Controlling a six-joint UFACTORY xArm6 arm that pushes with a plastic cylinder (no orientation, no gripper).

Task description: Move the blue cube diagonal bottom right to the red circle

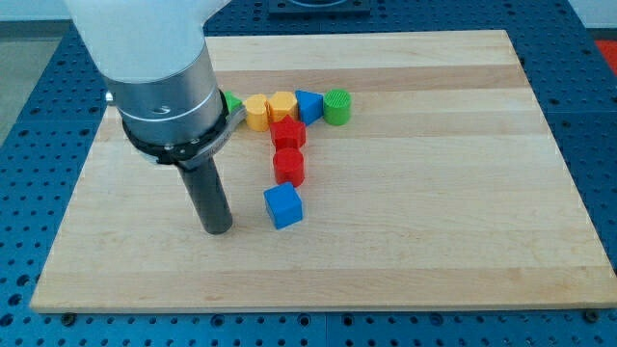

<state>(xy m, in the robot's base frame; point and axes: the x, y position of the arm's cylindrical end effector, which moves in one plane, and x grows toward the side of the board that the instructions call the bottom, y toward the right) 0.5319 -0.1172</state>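
The blue cube (pixel 283 205) lies on the wooden board (pixel 434 193), just below the red circle (pixel 289 166). Another red block (pixel 287 134) sits right above the red circle. My tip (pixel 217 230) rests on the board to the left of the blue cube, a small gap apart from it and slightly lower in the view.
A row of blocks lies above the red ones: a green block (pixel 232 102) partly hidden behind the arm, two yellow blocks (pixel 256 112) (pixel 282 105), a blue block (pixel 308 105) and a green cylinder (pixel 337 106). Blue perforated table surrounds the board.
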